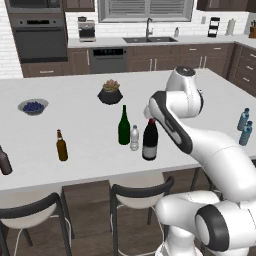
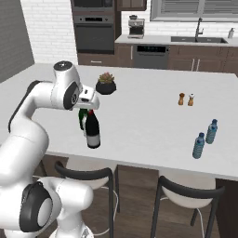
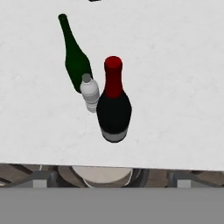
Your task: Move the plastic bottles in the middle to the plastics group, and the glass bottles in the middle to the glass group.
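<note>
In the middle of the white bench (image 1: 75, 160) three bottles stood upright in a tight cluster near the front edge: a slim dark green wine bottle (image 1: 124, 126), a small clear plastic bottle (image 1: 134, 138) just beside it, and a wider black wine bottle with red neck foil (image 1: 150, 140) on the other side of the plastic one. From the hand view the clear plastic bottle stood between the two wine bottles, very close to both; whether it touched them could not be told. The hand (image 2: 88, 101) hovered above the black wine bottle, its jaws wide apart and holding nothing.

Toward the left end of the bench an amber beer bottle (image 1: 61, 145) stood upright, and a short dark brown bottle (image 1: 5, 161) stood farther left at the picture's edge, the two well apart from the middle cluster. At the right end two blue-tinted plastic bottles (image 2: 211, 131) stood upright close to each other, also well apart from the cluster.

Farther back on the bench sat a dark bowl holding a succulent plant (image 1: 110, 93) and a pale bowl of blue berries (image 1: 33, 106). A pair of small shakers (image 2: 185, 99) stood near the far right side. Three stools with dark backs (image 1: 140, 197) were tucked under the front edge of the bench.
</note>
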